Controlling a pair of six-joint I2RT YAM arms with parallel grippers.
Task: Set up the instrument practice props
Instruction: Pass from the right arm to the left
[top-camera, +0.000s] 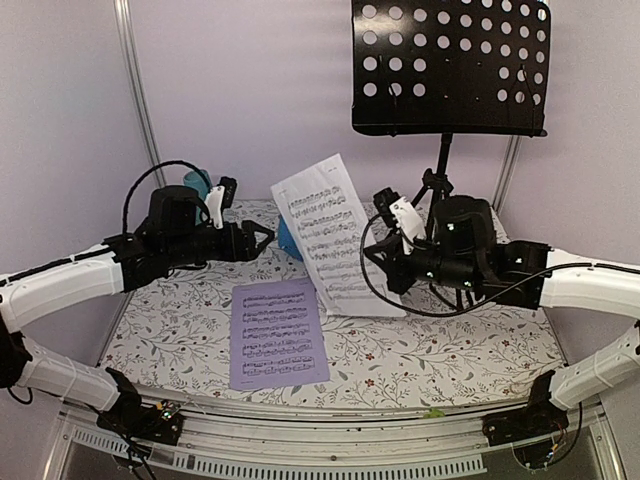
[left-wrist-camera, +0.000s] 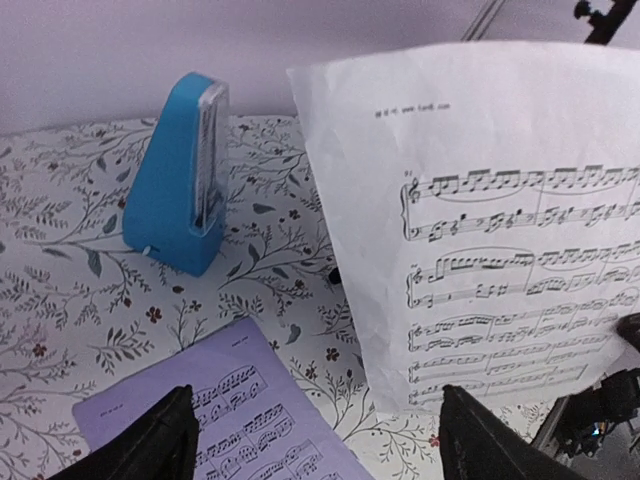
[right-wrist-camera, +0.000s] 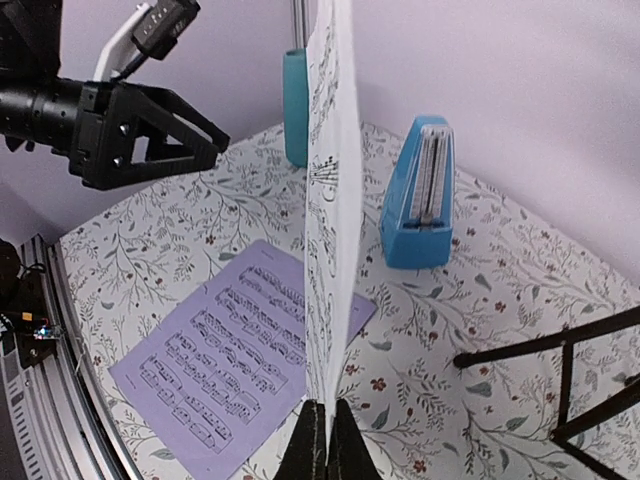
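My right gripper (top-camera: 378, 262) (right-wrist-camera: 327, 432) is shut on the white sheet-music page (top-camera: 332, 237) (right-wrist-camera: 332, 200) (left-wrist-camera: 480, 250) and holds it upright above the table. The lavender page (top-camera: 279, 332) (right-wrist-camera: 230, 370) (left-wrist-camera: 230, 420) lies flat near the front middle. The blue pyramid metronome (left-wrist-camera: 178, 178) (right-wrist-camera: 420, 195) stands behind the white page, mostly hidden in the top view (top-camera: 288, 240). The black music stand with its perforated tray (top-camera: 448, 65) stands at the back right. My left gripper (top-camera: 262, 238) (left-wrist-camera: 315, 440) is open and empty, hovering left of the white page.
A teal cup (top-camera: 197, 183) (right-wrist-camera: 295, 105) stands at the back left behind my left arm. The stand's tripod legs (right-wrist-camera: 560, 350) spread on the flowered table cover (top-camera: 450, 350) at the right. Purple walls close off the back and sides.
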